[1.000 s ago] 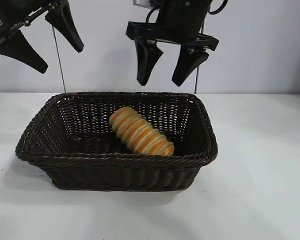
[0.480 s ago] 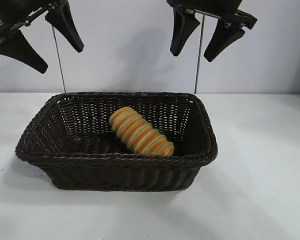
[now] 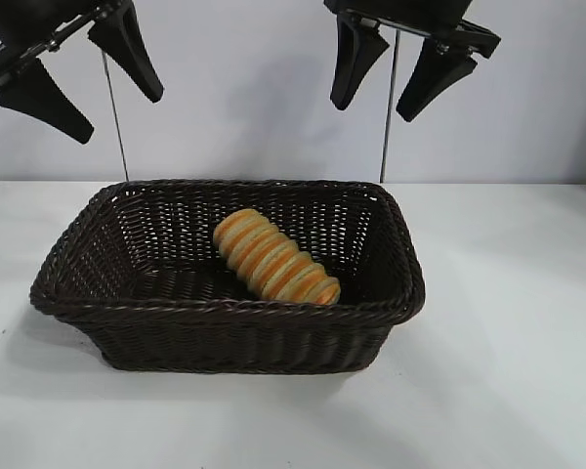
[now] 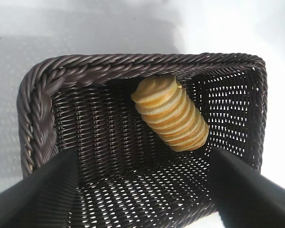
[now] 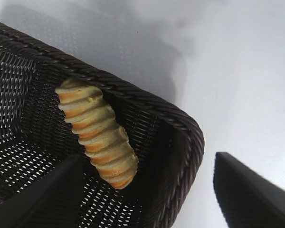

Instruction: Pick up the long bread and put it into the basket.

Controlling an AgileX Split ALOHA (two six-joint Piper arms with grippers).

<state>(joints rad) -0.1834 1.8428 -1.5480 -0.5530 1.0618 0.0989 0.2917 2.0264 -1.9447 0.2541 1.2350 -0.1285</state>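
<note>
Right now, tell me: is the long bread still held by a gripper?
No: the long bread lies inside the basket, with both open grippers high above it.

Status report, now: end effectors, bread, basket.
Left end effector open, empty, high above basket's left. Right end effector open, empty, high above basket's right rear. Long bread lying inside basket. Nothing in the way.

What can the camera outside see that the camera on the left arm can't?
Only the outside camera shows both arms hanging high above the table: the left end effector and the right end effector, both open and empty. It also shows the basket's outer front wall.

Only the left wrist camera looks straight down into the basket, showing its woven floor.

Both show the long bread lying inside the basket.
</note>
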